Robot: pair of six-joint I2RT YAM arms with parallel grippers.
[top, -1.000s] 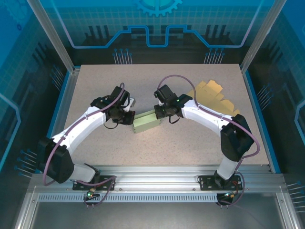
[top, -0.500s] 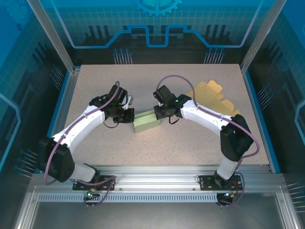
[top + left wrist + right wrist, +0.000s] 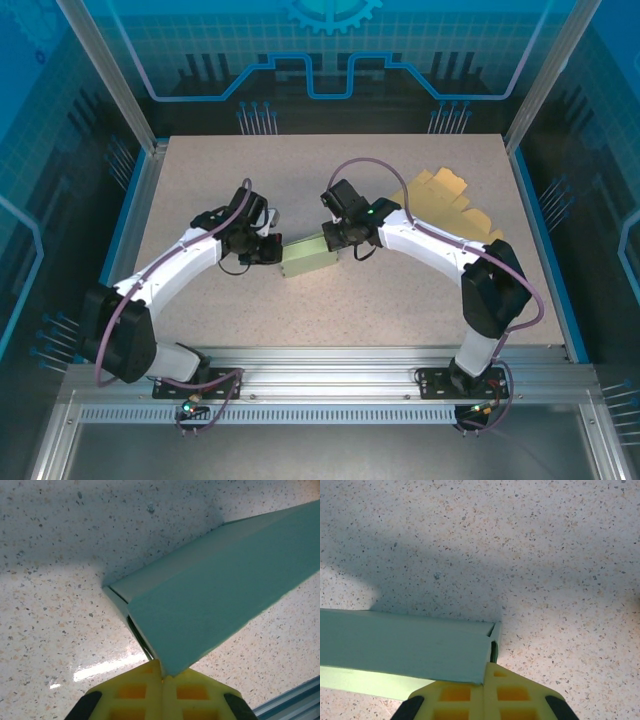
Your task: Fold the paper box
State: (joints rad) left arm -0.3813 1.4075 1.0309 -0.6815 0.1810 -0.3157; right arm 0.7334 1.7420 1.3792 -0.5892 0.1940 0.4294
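The left gripper (image 3: pixel 161 676) has its yellow fingers pressed together with a thin cardboard edge between them. Their tips meet the near lower corner of the pale green paper box (image 3: pixel 215 585), which runs away from them up and to the right, with a dark slit open along its end seam. The right gripper (image 3: pixel 484 672) is likewise pressed together. Its tips touch the other end of the box, where a folded flap edge stands just above them and the box body stretches off to their left. From above, the box lies flat on the speckled table (image 3: pixel 400 300), directly between the two grippers. Beyond the right gripper, farther out and to its right, a stack of flat yellow cardboard blanks (image 3: pixel 450 200) lies well apart from the box.
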